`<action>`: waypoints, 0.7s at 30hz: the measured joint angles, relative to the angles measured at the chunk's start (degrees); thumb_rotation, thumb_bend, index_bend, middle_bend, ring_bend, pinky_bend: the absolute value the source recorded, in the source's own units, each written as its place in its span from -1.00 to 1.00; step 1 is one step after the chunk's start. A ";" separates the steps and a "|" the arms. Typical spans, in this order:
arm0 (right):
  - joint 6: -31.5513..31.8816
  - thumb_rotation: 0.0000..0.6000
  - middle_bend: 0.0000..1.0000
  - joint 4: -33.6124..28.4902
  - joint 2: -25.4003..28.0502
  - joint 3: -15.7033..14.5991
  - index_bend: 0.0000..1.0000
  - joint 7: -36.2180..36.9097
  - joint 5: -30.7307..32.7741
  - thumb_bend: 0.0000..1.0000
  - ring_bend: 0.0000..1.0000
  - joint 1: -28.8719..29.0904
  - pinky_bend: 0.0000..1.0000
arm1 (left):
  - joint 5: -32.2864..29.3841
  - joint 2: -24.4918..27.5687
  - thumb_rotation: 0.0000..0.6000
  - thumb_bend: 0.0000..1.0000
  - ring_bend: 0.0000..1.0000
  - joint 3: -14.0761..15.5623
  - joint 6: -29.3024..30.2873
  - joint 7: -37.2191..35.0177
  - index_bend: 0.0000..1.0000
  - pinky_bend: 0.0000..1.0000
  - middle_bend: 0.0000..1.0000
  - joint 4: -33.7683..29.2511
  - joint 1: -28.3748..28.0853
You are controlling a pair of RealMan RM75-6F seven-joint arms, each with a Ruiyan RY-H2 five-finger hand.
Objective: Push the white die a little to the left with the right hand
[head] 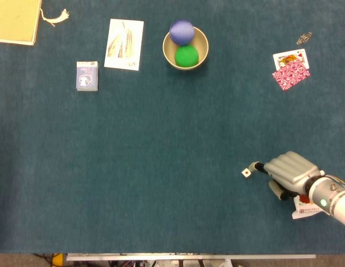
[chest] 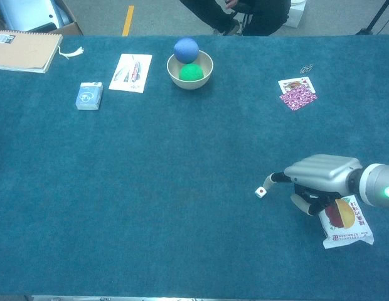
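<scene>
The small white die lies on the blue table cloth at the front right. My right hand lies low just to the right of it, palm down, fingers stretched toward the left. One outstretched fingertip is at the die's right side, touching it or nearly so. The hand holds nothing. My left hand cannot be made out in either view; only a pale sliver shows at the head view's left edge.
A snack packet lies under the right wrist. Playing cards and a clip sit far right. A bowl holds two balls. A card box, leaflet and notebook lie at the far left.
</scene>
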 measured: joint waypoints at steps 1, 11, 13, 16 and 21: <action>-0.10 1.00 0.81 -0.01 0.01 -0.02 -0.65 0.13 -0.10 0.30 0.95 0.01 1.00 | 0.04 0.00 1.00 -0.96 -0.84 0.01 0.03 0.01 -0.20 -0.42 -0.68 0.02 0.01; -1.48 1.00 0.81 0.31 0.06 0.56 -0.65 3.12 -3.26 0.31 0.95 -0.53 1.00 | 0.06 0.09 1.00 -0.96 -0.84 0.03 -0.02 -0.15 -0.20 -0.42 -0.68 -0.03 0.02; -1.86 1.00 0.81 0.40 0.12 0.72 -0.65 3.89 -4.02 0.30 0.95 -0.71 1.00 | 0.07 0.12 1.00 -0.96 -0.84 0.04 -0.02 -0.16 -0.20 -0.42 -0.68 -0.05 0.02; -2.71 1.00 0.81 0.57 0.23 0.93 -0.65 5.11 -5.17 0.31 0.95 -0.94 1.00 | 0.11 0.14 1.00 -0.96 -0.84 0.03 0.03 -0.23 -0.20 -0.42 -0.68 -0.08 0.04; -4.48 1.00 0.81 0.55 0.43 1.29 -0.65 7.28 -6.51 0.31 0.95 -1.11 1.00 | 0.07 0.19 1.00 -0.96 -0.84 0.00 0.02 -0.24 -0.20 -0.42 -0.68 -0.15 0.03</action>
